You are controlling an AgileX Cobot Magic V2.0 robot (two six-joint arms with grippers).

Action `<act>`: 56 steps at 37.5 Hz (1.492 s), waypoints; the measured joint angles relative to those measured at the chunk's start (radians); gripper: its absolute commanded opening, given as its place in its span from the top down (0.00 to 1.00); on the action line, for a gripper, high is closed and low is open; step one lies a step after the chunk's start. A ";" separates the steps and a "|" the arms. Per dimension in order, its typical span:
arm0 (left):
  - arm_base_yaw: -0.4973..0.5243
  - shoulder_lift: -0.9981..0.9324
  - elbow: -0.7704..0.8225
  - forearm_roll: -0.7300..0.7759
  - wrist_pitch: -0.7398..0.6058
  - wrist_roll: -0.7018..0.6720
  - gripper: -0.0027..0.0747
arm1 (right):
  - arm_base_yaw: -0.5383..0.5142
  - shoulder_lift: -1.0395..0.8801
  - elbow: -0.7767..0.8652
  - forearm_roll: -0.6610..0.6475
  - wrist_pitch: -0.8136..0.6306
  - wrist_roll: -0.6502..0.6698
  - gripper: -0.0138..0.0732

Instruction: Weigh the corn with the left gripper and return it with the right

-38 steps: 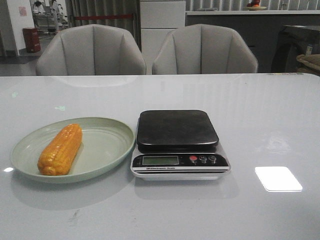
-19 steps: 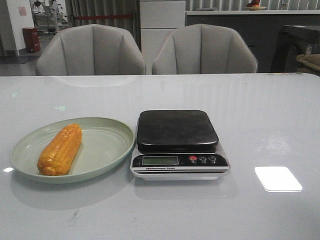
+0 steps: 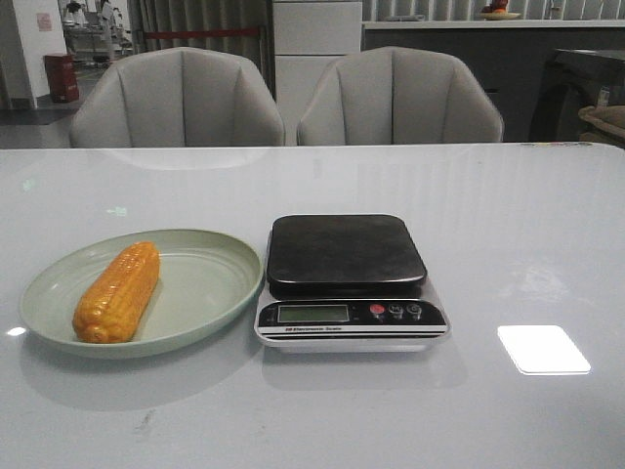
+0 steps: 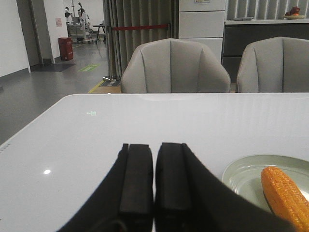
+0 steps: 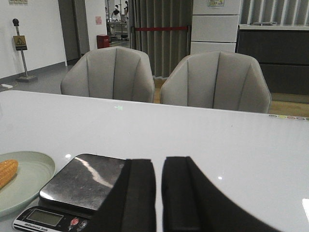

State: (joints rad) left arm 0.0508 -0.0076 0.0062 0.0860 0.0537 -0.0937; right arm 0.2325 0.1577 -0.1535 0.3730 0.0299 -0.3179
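Note:
The orange-yellow corn (image 3: 117, 293) lies lengthwise on the left half of the pale green plate (image 3: 227, 256), left of the scale (image 3: 347, 256), whose dark platform is bare. In the left wrist view my left gripper (image 4: 154, 146) is shut and empty, high over the table, with the corn (image 4: 286, 195) and plate (image 4: 241, 171) off to one side. My right gripper (image 5: 159, 160) is shut with only a thin slit between its fingers, holding nothing. It sits beside the scale (image 5: 84, 180), and the corn's tip (image 5: 7, 172) shows at the frame edge. Neither gripper appears in the front view.
The scale's display and three buttons (image 3: 395, 311) face the near table edge. Two grey chairs (image 3: 181, 98) stand behind the far edge of the white glossy table (image 3: 527, 225). A bright light reflection (image 3: 543, 349) lies right of the scale.

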 measured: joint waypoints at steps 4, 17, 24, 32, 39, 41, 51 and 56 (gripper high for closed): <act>0.000 0.000 0.000 0.000 0.000 0.000 0.82 | 0.000 0.000 0.000 0.000 0.000 0.000 0.60; 0.000 0.000 0.000 0.000 0.000 0.000 0.82 | 0.000 0.000 0.000 0.000 0.000 0.000 0.60; 0.000 0.000 0.000 0.000 0.000 0.000 0.82 | -0.007 0.000 0.030 -0.026 -0.030 0.000 0.60; 0.000 0.000 0.000 0.000 0.000 0.000 0.82 | -0.109 -0.009 0.110 -0.235 -0.055 0.069 0.60; 0.000 0.000 0.000 0.000 0.000 0.000 0.82 | -0.189 -0.126 0.179 -0.311 -0.073 0.192 0.60; 0.000 0.000 0.000 0.000 -0.002 0.000 0.82 | -0.191 -0.158 0.179 -0.321 -0.063 0.232 0.60; 0.000 0.000 0.000 0.000 -0.002 0.000 0.82 | -0.191 -0.167 0.179 -0.373 -0.030 0.372 0.60; 0.000 0.000 0.000 0.000 -0.002 0.000 0.82 | -0.191 -0.167 0.179 -0.373 -0.030 0.385 0.60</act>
State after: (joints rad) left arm 0.0508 -0.0076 0.0062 0.0860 0.0515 -0.0937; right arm 0.0410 -0.0089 0.0251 0.0000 0.0000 0.0673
